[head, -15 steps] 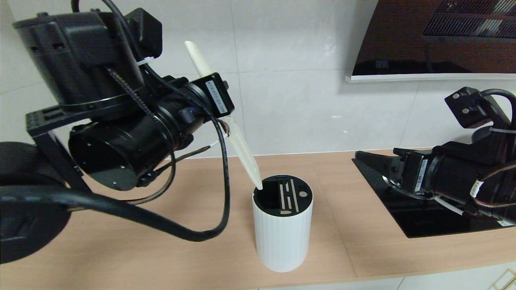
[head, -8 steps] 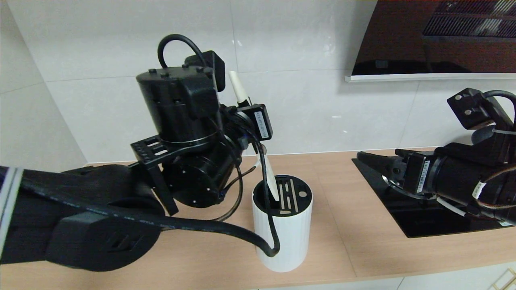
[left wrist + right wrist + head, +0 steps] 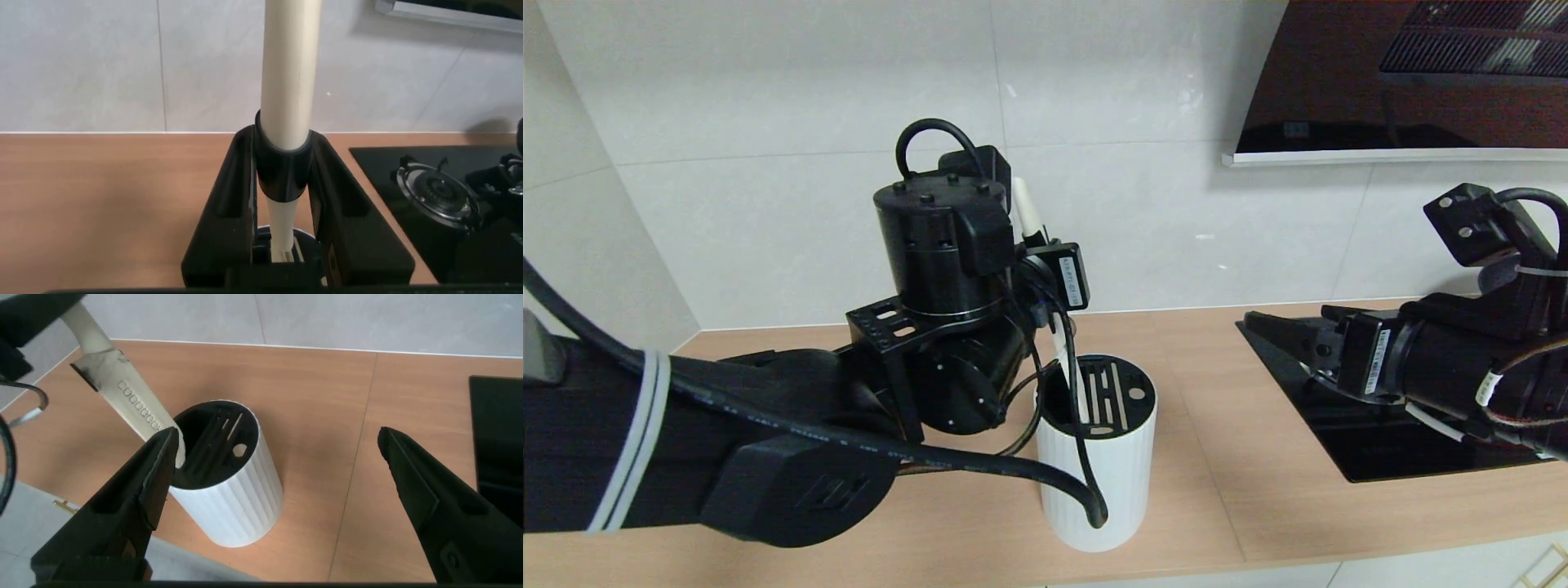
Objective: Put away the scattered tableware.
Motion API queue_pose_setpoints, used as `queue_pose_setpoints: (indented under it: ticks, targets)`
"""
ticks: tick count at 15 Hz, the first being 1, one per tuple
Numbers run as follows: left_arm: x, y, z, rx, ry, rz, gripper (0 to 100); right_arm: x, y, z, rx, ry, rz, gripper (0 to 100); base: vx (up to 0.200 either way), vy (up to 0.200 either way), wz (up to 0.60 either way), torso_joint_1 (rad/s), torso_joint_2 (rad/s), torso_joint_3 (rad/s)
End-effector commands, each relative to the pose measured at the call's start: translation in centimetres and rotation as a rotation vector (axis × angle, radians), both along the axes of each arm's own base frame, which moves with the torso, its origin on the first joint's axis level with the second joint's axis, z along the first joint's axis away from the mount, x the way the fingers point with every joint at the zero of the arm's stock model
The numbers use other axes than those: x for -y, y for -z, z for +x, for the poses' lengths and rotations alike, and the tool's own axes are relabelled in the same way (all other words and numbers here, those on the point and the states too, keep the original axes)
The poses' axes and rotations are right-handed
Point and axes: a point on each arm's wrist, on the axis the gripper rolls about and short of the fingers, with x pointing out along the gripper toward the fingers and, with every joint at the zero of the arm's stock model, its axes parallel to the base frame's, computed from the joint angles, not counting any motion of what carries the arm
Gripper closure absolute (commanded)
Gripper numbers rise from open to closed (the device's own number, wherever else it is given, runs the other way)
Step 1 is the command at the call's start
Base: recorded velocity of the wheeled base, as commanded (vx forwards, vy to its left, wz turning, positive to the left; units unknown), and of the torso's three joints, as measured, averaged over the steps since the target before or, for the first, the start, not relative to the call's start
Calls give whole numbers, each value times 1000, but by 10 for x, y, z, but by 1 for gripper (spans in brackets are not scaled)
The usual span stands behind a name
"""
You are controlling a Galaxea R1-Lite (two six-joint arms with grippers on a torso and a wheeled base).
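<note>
**A:** Item one?

**B:** Knife [image 3: 1023, 204] [image 3: 288, 73] [image 3: 131, 400]. It has a cream handle and a pale blade with a row of small dimples. It stands nearly upright, handle up, with the top leaning slightly left.

**A:** Location?

**B:** The lower end of the blade dips into the wide dark opening on the left side of the holder's top. How deep it goes cannot be told.

**A:** Item two?

**B:** Holder [image 3: 1094, 482] [image 3: 237, 498]. It is a white ribbed cylinder, upright on the wooden counter [image 3: 1217, 457] near its near edge. Narrow slots lie to the right of the wide opening.

**A:** Item three?

**B:** Left gripper [image 3: 1049, 253] [image 3: 282, 155]. It is directly above the holder. Its fingers are clamped on the knife where the handle meets the blade.

**A:** Item four?

**B:** Right gripper [image 3: 1286, 314] [image 3: 276, 437]. It is well to the right of the holder, above the left edge of the cooktop [image 3: 1339, 441]. Its fingers are spread wide, hold nothing and point left toward the holder.

**A:** Fixtures?

**B:** The black cooktop is set into the counter on the right, with at least two burners. A dark range hood [image 3: 1380, 73] is at the far upper right. A white tiled wall [image 3: 768, 122] runs along the far side.
</note>
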Motion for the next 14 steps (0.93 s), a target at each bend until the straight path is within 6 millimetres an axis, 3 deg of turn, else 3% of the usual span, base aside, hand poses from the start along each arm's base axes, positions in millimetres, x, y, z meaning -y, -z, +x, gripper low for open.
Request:
queue_pose_setpoints:
  ticks: [1, 5, 8, 14]
  targets:
    - [-1, -2, 0, 4, -5, -3, 100, -1, 2, 1, -6, -1, -4, 0, 0, 0, 0, 0, 0, 0]
    - [-5, -7, -2, 15, -8, -13, 100, -2, 3, 2, -11, -2, -7, 0, 0, 0, 0, 0, 0, 0]
    - [3, 17, 5, -33, -9, 57, 100, -2, 3, 2, -12, -2, -8, 0, 0, 0, 0, 0, 0, 0]
    - [8, 34, 9, -67, -7, 88, 100, -2, 4, 2, -14, -2, -9, 0, 0, 0, 0, 0, 0, 0]
